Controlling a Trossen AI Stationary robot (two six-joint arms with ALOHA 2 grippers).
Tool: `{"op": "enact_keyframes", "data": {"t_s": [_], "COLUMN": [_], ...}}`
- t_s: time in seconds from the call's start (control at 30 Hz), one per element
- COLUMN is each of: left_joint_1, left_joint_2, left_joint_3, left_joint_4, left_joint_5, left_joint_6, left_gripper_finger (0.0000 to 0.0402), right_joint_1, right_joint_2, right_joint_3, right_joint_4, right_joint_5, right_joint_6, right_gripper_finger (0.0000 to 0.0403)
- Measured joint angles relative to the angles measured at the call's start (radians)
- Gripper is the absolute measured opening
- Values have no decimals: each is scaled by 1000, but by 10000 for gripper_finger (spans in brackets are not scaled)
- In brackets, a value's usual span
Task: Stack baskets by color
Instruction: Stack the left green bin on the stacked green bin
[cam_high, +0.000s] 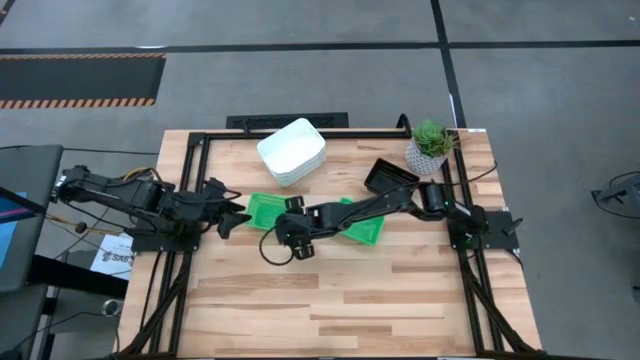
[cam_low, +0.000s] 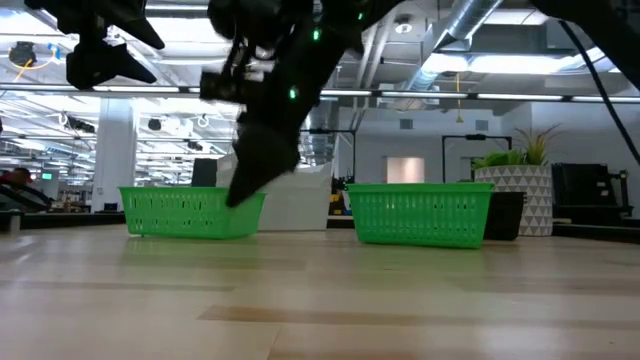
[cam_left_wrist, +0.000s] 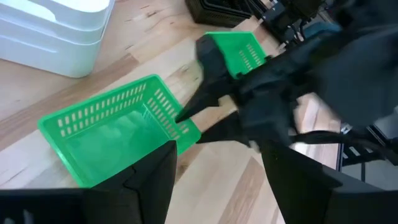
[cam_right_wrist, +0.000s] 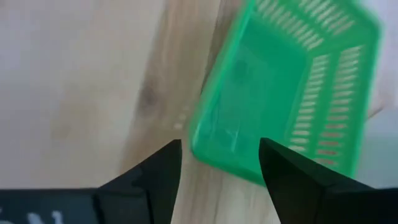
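Observation:
Two green baskets stand on the table: one left of centre (cam_high: 262, 210) (cam_low: 190, 212) (cam_left_wrist: 112, 134) (cam_right_wrist: 286, 87), the other (cam_high: 365, 230) (cam_low: 420, 215) (cam_left_wrist: 239, 50) partly under my right arm. My right gripper (cam_high: 280, 226) (cam_left_wrist: 196, 127) (cam_right_wrist: 219, 155) is open and slants down at the left basket's right-hand corner, with a finger on either side of it. My left gripper (cam_high: 236, 216) (cam_left_wrist: 217, 180) hangs open above the table, just left of that basket. A stack of white baskets (cam_high: 291, 151) (cam_left_wrist: 56, 31) and a black basket (cam_high: 390, 176) sit near the far edge.
A small potted plant (cam_high: 430, 146) (cam_low: 520, 190) stands at the far right corner, beside the black basket. The near half of the wooden table (cam_high: 340, 310) is bare wood. A dark frame (cam_high: 190, 150) runs along the table's edges.

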Motion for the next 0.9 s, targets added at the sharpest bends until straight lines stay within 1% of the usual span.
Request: {"op": "enact_keyframes", "data": {"t_s": [0.1,0.17,0.2,0.27,0.4,0.43,0.47,0.6,0.83,0.9], "left_joint_1": [0,0,0,0,0,0,0,0,0,0], "left_joint_2": [0,0,0,0,0,0,0,0,0,0], "left_joint_3": [0,0,0,0,0,0,0,0,0,0], "left_joint_4": [-2,-2,-4,-4,-8,-10,-14,-40,-50,-54], "left_joint_5": [0,-1,-1,-9,-24,-27,-30,-42,-56,-64], "left_joint_6": [0,0,0,1,2,2,2,3,3,10], "left_gripper_finger": [224,224,224,224,224,224,224,224,224,224], "right_joint_1": [-10,-12,-12,-10,-9,-8,-7,9,69,98], "right_joint_2": [11,9,8,5,0,-1,-2,-13,-141,-192], "right_joint_3": [-2,-1,-1,-1,0,1,2,-1,-3,-3], "right_joint_4": [-13,-7,-8,-17,-20,-19,-19,-38,-104,-155], "right_joint_5": [2,11,22,39,47,50,52,68,54,71], "right_joint_6": [8,8,8,8,0,-4,-4,20,98,100], "right_gripper_finger": [231,214,198,156,43,24,17,13,4,4]}}
